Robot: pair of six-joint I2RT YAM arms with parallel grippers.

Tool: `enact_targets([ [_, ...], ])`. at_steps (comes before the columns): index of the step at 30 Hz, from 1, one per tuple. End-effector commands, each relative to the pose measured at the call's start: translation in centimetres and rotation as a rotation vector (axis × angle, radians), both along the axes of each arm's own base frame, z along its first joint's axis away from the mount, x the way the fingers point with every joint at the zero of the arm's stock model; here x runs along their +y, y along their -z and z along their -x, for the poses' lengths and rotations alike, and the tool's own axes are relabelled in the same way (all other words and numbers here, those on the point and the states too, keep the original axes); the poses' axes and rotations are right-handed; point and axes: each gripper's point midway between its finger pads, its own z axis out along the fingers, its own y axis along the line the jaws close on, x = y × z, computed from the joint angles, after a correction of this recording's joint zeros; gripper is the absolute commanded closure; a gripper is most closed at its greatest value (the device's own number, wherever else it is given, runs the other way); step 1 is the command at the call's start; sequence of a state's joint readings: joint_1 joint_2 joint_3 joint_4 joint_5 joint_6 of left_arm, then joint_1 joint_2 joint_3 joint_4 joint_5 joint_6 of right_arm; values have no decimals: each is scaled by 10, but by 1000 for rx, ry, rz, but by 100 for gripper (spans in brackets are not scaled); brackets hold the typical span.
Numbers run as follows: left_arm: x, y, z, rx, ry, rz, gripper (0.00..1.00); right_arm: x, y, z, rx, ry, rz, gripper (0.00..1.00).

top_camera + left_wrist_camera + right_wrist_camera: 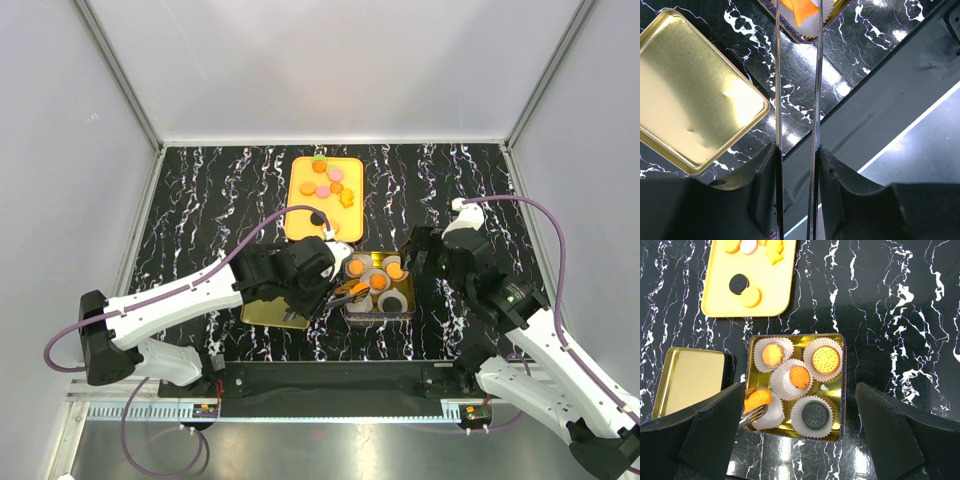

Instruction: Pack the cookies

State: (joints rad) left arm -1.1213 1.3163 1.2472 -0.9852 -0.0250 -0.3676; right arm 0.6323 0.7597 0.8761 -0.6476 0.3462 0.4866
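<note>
Left jaws clenched on tongs [778, 100], orange cookie [758, 398] pinched at tong tips, well ahead of jaws, over paper cup [773, 418] in gold tin [838, 406]. Right jaws released wide above tin.

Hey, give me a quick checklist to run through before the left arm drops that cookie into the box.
1. Tongs clamped in the left pincer: ok.
2. Orange cookie caught between the tong tips: ok.
3. Cookie lined up over a paper cup in the box: ok.
4. Cookie already resting in that cup: cannot tell.
5. Right pincer open, holding nothing: ok.
6. Lid lying beside the box, not over it: ok.
</note>
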Motion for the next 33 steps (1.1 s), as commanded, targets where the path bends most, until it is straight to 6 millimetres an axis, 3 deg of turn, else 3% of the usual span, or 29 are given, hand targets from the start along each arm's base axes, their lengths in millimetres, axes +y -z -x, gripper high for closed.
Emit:
enact_targets([
  [1, -12, -8, 1, -12, 17, 63, 62, 5, -11, -3, -38, -4, -39, 0],
  [21, -9, -8, 3, -11, 21, 55, 58, 5, -9, -2, -32, -4, -47, 0],
  [27, -12, -25, 1, -39, 17, 99, 57, 5, -9, -2, -31, -4, -46, 0],
  [33, -14, -54, -18, -128, -37, 155, 56, 4, -12, -1, -36, -7, -43, 0],
])
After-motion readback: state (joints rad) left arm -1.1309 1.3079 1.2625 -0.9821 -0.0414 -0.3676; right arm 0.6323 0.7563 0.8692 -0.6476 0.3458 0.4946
